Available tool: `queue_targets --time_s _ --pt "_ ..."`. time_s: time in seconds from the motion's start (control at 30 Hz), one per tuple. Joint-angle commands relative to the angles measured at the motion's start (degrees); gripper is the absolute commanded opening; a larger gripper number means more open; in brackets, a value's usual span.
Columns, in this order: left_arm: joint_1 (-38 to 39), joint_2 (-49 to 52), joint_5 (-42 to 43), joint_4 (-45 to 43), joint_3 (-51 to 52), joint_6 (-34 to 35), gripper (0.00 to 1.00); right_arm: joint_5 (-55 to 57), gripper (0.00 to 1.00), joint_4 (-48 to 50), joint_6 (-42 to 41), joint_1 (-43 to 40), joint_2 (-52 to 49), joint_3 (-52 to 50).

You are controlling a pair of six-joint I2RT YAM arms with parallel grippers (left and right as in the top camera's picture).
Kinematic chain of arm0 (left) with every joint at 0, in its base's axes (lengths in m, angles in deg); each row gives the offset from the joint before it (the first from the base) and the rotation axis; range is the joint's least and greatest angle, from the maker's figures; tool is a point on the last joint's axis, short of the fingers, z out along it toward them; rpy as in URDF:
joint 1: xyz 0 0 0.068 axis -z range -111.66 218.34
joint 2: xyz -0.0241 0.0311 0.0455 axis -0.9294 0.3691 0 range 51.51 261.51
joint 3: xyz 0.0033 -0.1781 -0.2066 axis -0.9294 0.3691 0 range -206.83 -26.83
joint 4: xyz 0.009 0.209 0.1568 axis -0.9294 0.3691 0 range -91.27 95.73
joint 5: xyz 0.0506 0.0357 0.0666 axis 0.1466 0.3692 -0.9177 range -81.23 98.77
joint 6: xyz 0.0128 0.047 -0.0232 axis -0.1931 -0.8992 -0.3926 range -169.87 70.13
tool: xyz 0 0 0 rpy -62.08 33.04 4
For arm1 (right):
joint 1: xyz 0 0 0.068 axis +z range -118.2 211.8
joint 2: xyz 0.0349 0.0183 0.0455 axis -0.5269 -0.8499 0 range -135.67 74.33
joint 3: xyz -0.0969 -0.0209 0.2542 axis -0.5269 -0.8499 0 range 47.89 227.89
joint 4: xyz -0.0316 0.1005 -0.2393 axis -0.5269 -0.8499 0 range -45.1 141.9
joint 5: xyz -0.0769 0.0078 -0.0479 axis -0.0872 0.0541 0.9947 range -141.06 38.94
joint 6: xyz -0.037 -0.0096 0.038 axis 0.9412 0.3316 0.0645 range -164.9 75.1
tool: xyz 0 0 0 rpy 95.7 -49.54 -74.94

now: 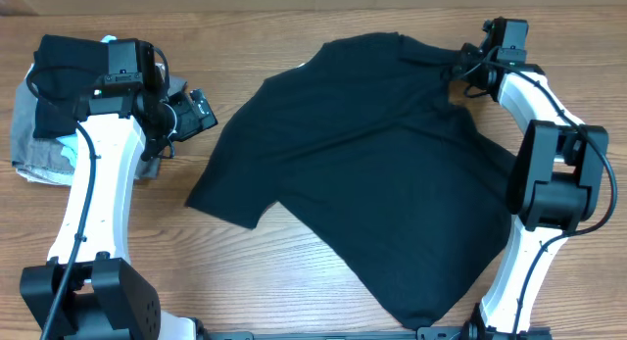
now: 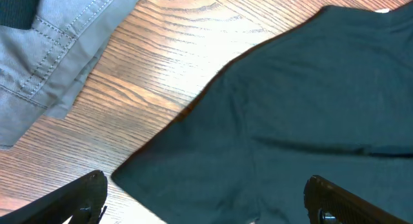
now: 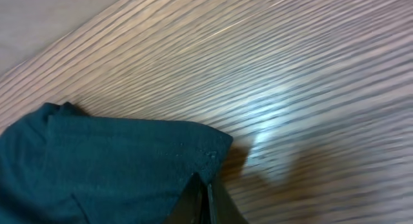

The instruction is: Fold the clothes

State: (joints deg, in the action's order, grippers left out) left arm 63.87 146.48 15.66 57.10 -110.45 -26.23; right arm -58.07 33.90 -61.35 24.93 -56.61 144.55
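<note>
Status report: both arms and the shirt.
Left gripper jaws open, empty. Right gripper jaws shut on black T-shirt edge. Grey garment far left, not obstructing.

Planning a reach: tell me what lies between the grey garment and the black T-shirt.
Only bare wooden table lies between the grey garment and the black T-shirt, plain in the left wrist view. Overhead, the open left gripper hangs above that stretch.

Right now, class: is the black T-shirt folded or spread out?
Spread out: the black T-shirt lies open, body and one sleeve showing.
</note>
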Motion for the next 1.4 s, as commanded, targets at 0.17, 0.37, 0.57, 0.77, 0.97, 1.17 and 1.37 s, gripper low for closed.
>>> queue_targets --time_s 0.17,0.37,0.57,0.77,0.97,1.17,1.37 --pt "0.42 -0.59 0.37 0.07 -0.70 -0.31 1.00 9.16 0.04 -1.55 -0.13 0.00 -0.87 1.33" --pt "0.42 -0.59 0.37 0.07 -0.70 -0.31 1.00 12.15 0.19 -4.85 -0.09 -0.02 -0.87 1.27" --pt "0.42 -0.59 0.37 0.07 -0.72 -0.31 1.00 11.87 0.55 -5.09 0.11 -0.28 0.33 1.75" --pt "0.42 -0.59 0.37 0.07 -0.70 -0.31 1.00 1.31 0.39 -9.38 4.50 -0.31 3.54 9.16" --pt "0.42 -0.59 0.37 0.09 -0.70 -0.31 1.00 -3.80 0.08 -9.25 4.48 0.85 3.08 12.55" --pt "0.42 -0.59 0.37 0.07 -0.70 -0.31 1.00 -4.70 0.06 -6.73 4.52 3.21 -1.70 12.41" --pt "0.42 -0.59 0.37 0.07 -0.70 -0.31 1.00 -4.66 0.04 -6.05 4.72 5.31 -6.58 12.41"
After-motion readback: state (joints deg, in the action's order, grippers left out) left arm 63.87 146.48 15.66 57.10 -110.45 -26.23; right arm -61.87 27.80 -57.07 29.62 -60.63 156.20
